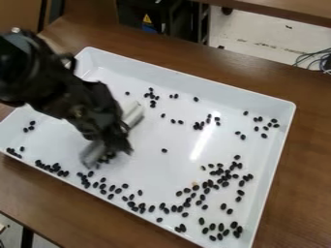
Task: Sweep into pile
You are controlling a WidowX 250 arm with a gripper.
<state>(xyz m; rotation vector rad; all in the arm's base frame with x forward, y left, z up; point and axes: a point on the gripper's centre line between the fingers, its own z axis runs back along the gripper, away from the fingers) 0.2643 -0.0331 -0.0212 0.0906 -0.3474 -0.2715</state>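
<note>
Mostly, the black beans [225, 184] lie loose and scattered in a shallow white tray [287, 107], small, dark, oval and faintly glossy. They are thickest in the near right part of the tray and along its near side, with looser groups towards the far side and a few singles in the middle (one small orange-tan crumb [195, 183] sits among them). Some touch in clumps; others lie just apart

A pale grey bar [134, 115] runs at a slant over the left half of the tray, one end nearer the far side, the other near a few beans. Its middle is hidden behind the tool [116, 141], which hangs over the tray, dark and blurred, so I cannot tell whether it is clenched on the bar or released. Beans just by the bar's near end are partly covered and hard to count

The black arm [67, 94] covers part of the tray's left side and is cut off at the left edge. Under the tray is a brown wooden desk [300, 160]; beyond lie a pale floor [249, 46] and some thin cables [315, 59], cut off at the right edge
</note>
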